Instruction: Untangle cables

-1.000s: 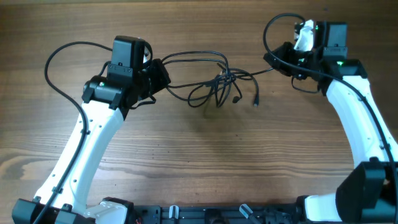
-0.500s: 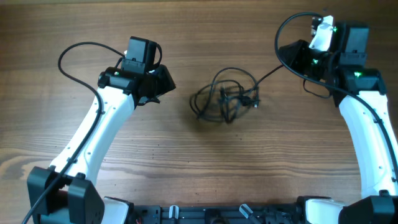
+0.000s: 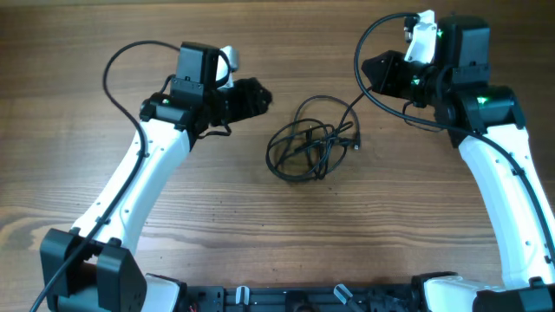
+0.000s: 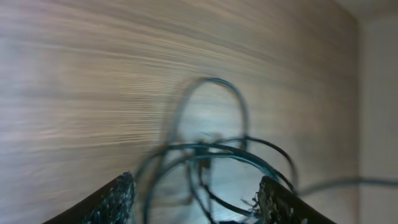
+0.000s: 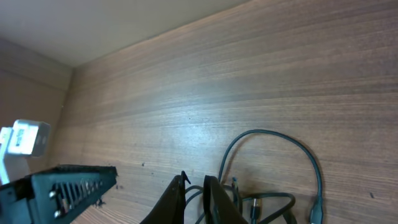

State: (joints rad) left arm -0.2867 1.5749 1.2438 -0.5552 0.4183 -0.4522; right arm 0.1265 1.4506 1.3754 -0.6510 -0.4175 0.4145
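The cables [image 3: 310, 143] lie as a loose black tangle of loops on the wood table, between my two arms. My left gripper [image 3: 260, 94] hovers up and to the left of the tangle, open and holding nothing. In the left wrist view the blurred loops [image 4: 205, 149] lie ahead of and between the spread fingers of that gripper [image 4: 196, 186]. My right gripper [image 3: 366, 71] is above and to the right of the tangle. One strand runs from the tangle up to it. In the right wrist view its fingers [image 5: 196, 180] are pressed nearly together, with cable loops [image 5: 266, 131] just beyond them.
Thick black wires [image 3: 117, 61] [image 3: 364, 43] arch over each arm, near the left wrist and the right wrist. The arm bases and a black rail [image 3: 286, 299] line the table's near edge. Bare wood table [image 3: 286, 225] surrounds the tangle.
My left gripper has opened and let go of the cable. The strands, stretched between both grippers before, have fallen slack into a compact tangle. The left gripper now points towards it.
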